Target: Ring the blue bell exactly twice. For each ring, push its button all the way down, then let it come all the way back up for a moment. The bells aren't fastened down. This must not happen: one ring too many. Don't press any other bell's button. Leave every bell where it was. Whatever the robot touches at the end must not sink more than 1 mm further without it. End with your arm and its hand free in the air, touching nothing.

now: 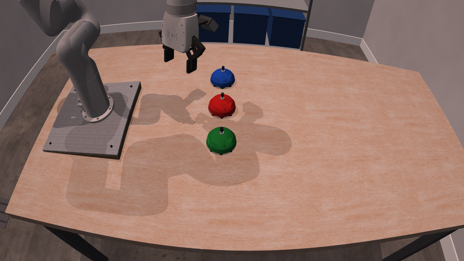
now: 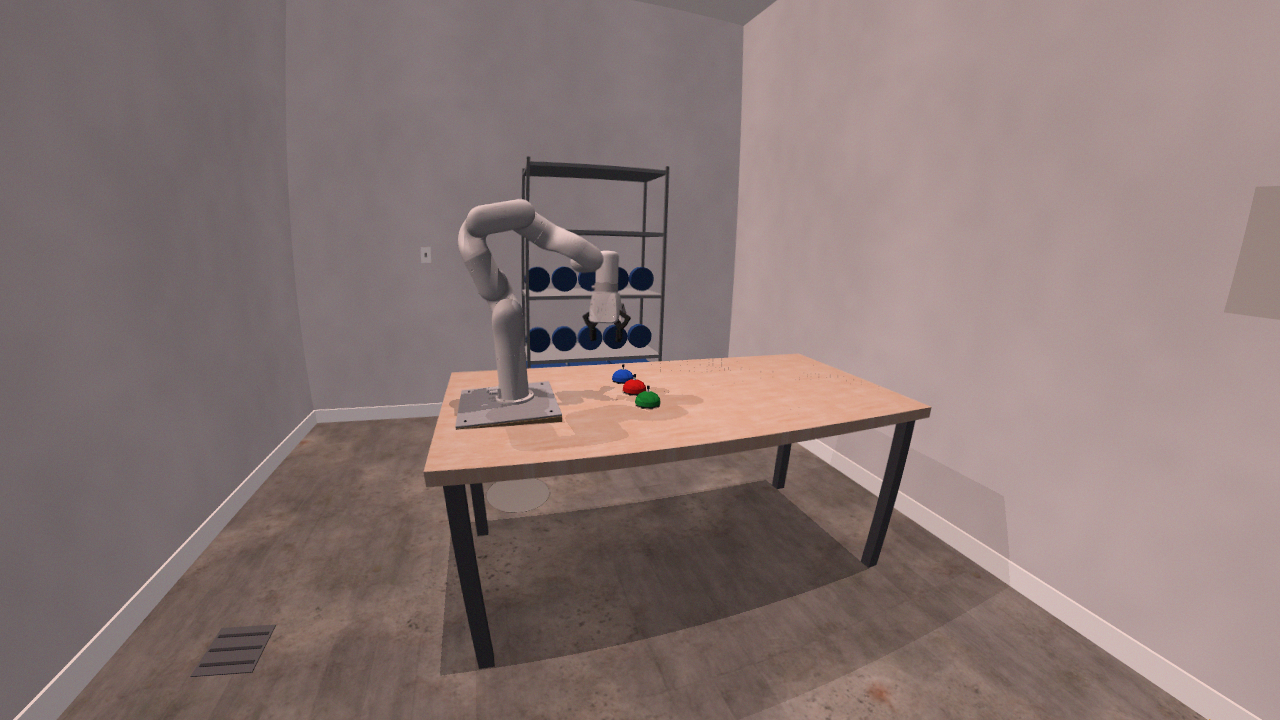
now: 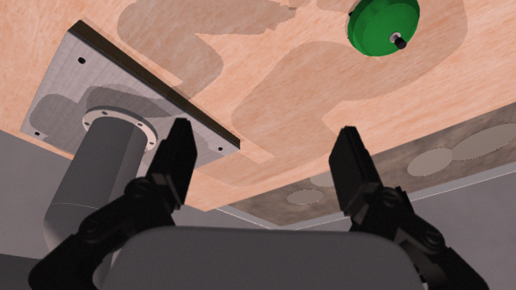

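Three bells stand in a row on the wooden table (image 1: 324,129). The blue bell (image 1: 222,77) (image 2: 621,376) is the farthest, the red bell (image 1: 222,105) (image 2: 633,385) is in the middle, and the green bell (image 1: 221,139) (image 2: 648,399) (image 3: 380,26) is the nearest. Each has a small black button on top, standing up. My gripper (image 1: 180,63) (image 2: 606,327) (image 3: 264,139) is open and empty. It hangs high in the air, left of the blue bell and above it, touching nothing. In the wrist view only the green bell shows.
The arm's grey base plate (image 1: 97,129) (image 3: 60,89) sits on the left part of the table. A metal shelf with blue bins (image 1: 253,25) (image 2: 595,268) stands behind the table's far edge.
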You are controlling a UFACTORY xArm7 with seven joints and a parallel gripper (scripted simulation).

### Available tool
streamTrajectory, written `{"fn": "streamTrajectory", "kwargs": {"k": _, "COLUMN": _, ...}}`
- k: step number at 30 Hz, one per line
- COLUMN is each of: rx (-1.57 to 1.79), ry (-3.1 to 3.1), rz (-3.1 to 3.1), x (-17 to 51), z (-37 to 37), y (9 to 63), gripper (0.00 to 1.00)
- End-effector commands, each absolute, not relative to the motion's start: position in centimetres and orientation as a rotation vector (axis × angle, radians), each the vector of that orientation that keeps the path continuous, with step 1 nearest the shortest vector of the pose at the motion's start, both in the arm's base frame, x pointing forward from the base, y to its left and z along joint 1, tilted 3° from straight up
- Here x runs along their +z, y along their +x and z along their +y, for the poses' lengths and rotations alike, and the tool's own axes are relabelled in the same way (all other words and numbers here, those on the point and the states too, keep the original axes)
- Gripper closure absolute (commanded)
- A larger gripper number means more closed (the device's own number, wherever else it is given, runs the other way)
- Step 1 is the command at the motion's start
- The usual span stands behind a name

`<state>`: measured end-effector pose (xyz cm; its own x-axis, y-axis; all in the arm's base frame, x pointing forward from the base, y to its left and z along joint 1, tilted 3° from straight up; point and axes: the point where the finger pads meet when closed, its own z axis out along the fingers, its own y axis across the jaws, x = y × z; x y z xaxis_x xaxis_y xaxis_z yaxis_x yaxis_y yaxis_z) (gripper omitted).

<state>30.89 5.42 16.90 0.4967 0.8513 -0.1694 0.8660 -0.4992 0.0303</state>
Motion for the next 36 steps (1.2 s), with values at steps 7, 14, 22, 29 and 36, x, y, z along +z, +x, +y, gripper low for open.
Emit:
{"fn": "streamTrajectory", "kwargs": {"k": 7, "rx": -0.137, "ry": 2.241, "rz": 2.152, "x": 13.3, "z": 17.2, "y": 37.8, "gripper": 0.00}}
{"fn": "streamTrajectory", "kwargs": {"k": 14, "rx": -0.085, "ry": 2.049, "rz": 2.395, "x": 11.1, "z": 23.1, "y": 39.1, "gripper": 0.00}}
{"fn": "streamTrajectory", "kwargs": {"k": 22, "rx": -0.078, "ry": 2.026, "rz": 2.422, "x": 10.8, "z": 23.8, "y": 39.1, "gripper": 1.00}}
{"fn": "streamTrajectory", "kwargs": {"k": 29, "rx": -0.078, "ry": 2.026, "rz": 2.422, "x": 10.8, "z": 23.8, "y": 39.1, "gripper": 1.00}}
{"fn": "streamTrajectory", "kwargs": {"k": 36, "rx": -0.078, "ry": 2.026, "rz": 2.422, "x": 10.8, "z": 23.8, "y": 39.1, "gripper": 1.00}}
